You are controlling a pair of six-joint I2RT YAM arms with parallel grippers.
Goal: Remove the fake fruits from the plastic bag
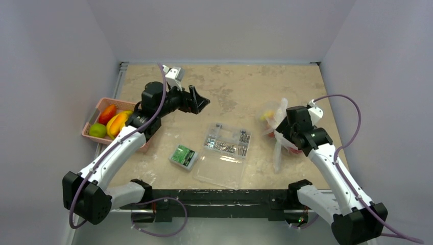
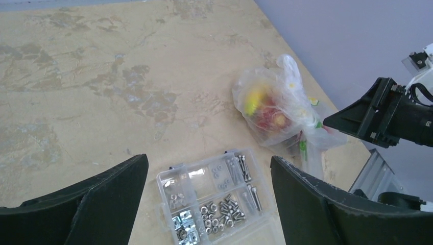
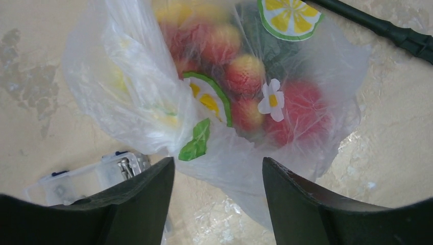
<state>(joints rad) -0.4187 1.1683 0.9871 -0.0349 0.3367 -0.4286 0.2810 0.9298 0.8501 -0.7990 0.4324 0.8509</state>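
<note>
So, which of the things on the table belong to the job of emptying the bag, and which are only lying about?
For the job:
- plastic bag
- fake fruits, seen through the bag

Lying about:
- clear box of metal parts
- small green packet
- pink basket, holding a lime and orange-yellow fruits

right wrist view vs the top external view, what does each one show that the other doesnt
Only the right wrist view shows the bag's lemon-slice prints and white flower print, close ahead of the right pincer's parted fingers. Only the top external view shows the pink basket, the green packet and the left pincer. Both show the plastic bag with red fruit inside and the clear parts box on the table.
</note>
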